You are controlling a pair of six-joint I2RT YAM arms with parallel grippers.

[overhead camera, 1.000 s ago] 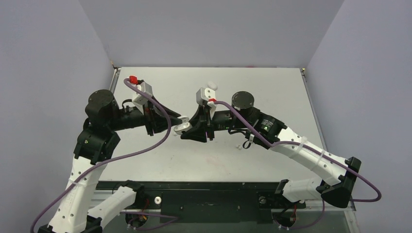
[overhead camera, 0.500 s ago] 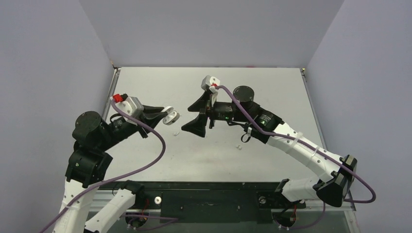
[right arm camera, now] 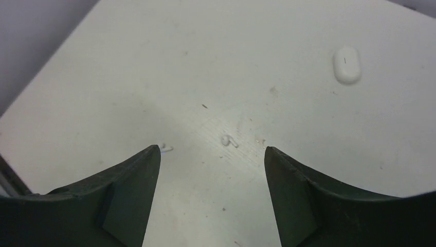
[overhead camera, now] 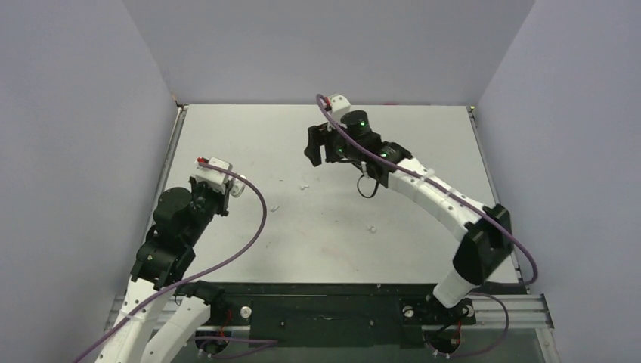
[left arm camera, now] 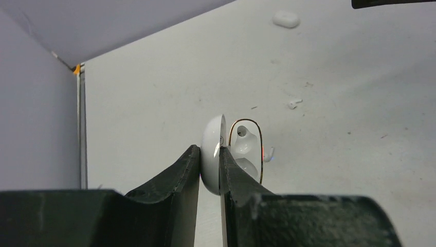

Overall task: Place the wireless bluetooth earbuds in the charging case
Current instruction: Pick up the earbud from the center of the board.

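Table (overhead camera: 423,257): pale grey, scuffed top, walled on three sides, carrying all items below. Right arm (overhead camera: 431,193): white and black, reaching from the near right corner toward the middle of the far edge. Left arm (overhead camera: 170,234): folded back along the left edge, its wrist about halfway up that edge. Right claw (right arm camera: 211,149): wide, both dark fingers well apart, nothing between them, held above bare table. Left claw (left arm camera: 208,149): narrow, its two fingers pinched on the charging case (left arm camera: 212,154). The charging case is glossy white and hinged open, held off the table near the left edge. One rounded shell is clamped edge-on between the fingers, and the other half stands just beside it, showing a thin copper-coloured rim with a white rounded form inside; whether that form is an earbud cannot be told. Second white pebble-shaped case (right arm camera: 346,64): closed, lying flat on the table with a short dark mark on top, well apart from both claws. Wireless bluetooth earbuds, tiny white bits loose on the table: one (overhead camera: 304,184) just left of the table's centre, one (overhead camera: 274,206) further toward the left edge, one (overhead camera: 372,226) right of centre toward the near edge. None of the three touches a claw or either case.
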